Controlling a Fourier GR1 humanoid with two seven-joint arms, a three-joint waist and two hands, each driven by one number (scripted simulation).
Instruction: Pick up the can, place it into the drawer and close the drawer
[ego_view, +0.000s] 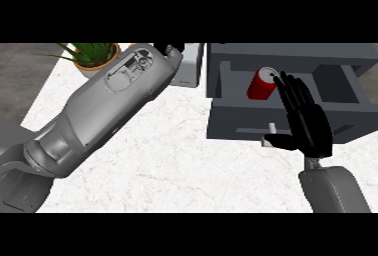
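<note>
We see the red can standing inside the open grey drawer on the white tabletop, our right hand open with straight fingers just beside it, while our left hand is mostly hidden, its fingers indiscernible.
</note>
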